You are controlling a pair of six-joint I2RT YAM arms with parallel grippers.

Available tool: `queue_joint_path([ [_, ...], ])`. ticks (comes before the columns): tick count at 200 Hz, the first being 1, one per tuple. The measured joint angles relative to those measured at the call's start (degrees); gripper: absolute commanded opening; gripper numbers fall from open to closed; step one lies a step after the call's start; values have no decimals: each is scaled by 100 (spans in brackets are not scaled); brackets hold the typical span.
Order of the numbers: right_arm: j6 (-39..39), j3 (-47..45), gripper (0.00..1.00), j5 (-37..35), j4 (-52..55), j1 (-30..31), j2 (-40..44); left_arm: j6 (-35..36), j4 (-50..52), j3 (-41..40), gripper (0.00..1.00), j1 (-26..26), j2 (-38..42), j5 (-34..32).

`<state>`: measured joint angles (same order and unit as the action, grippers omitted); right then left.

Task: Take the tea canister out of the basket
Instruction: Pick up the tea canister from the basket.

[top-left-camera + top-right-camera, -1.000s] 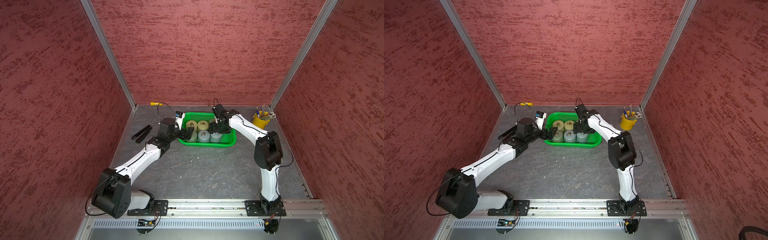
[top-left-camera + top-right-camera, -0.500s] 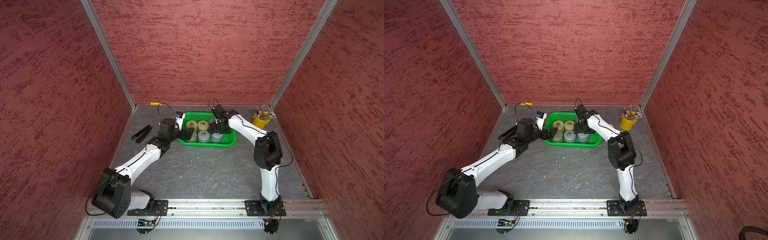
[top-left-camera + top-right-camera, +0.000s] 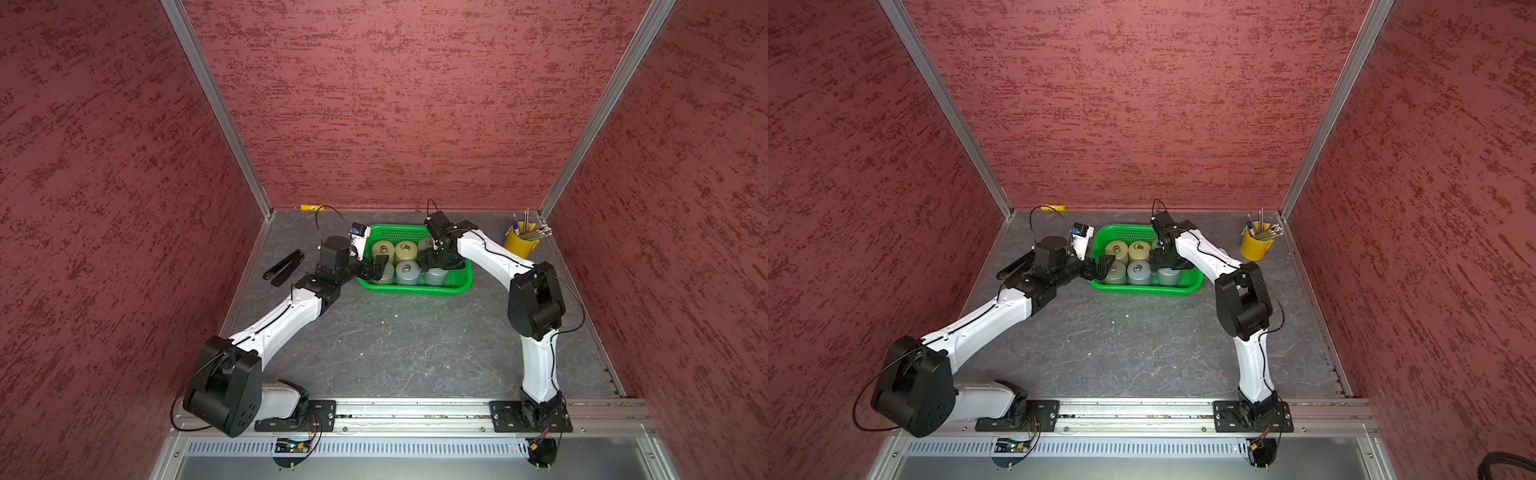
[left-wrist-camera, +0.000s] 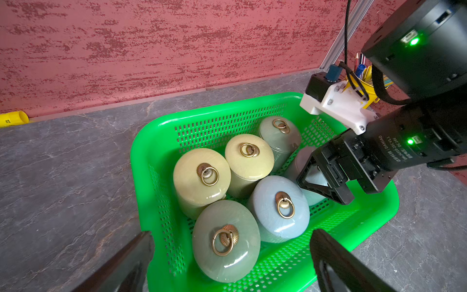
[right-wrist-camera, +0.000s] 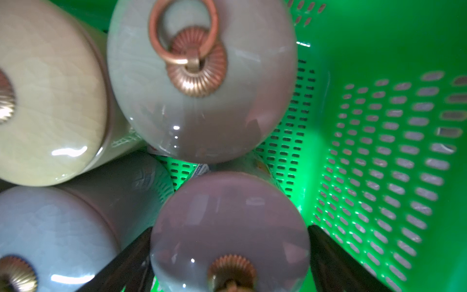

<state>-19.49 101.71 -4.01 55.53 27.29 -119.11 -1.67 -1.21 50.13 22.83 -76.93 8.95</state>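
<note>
Here, the green basket sits on the gray tabletop with six round jars inside (little rings on their lids). The right end effector is down in the basket, spread wide with a finger on each side of the gray tea canister in one corner. The left end effector is spread wide too, by the basket's other end.

Lab robot test cell: red textured wall panels in aluminium extrusion frame, two white arms bolted to a base rail, grey stone-look tabletop.
</note>
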Motion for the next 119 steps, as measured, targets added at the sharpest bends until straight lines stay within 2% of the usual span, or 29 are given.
queue_joint_path([
  [28, 24, 0, 84, -13, 9, -2, -59, 0, 2, 0, 100, 4, 0, -2],
  [119, 92, 0, 41, -24, 17, -2, -46, 0, 92, 31, 100, 46, 0, 0],
])
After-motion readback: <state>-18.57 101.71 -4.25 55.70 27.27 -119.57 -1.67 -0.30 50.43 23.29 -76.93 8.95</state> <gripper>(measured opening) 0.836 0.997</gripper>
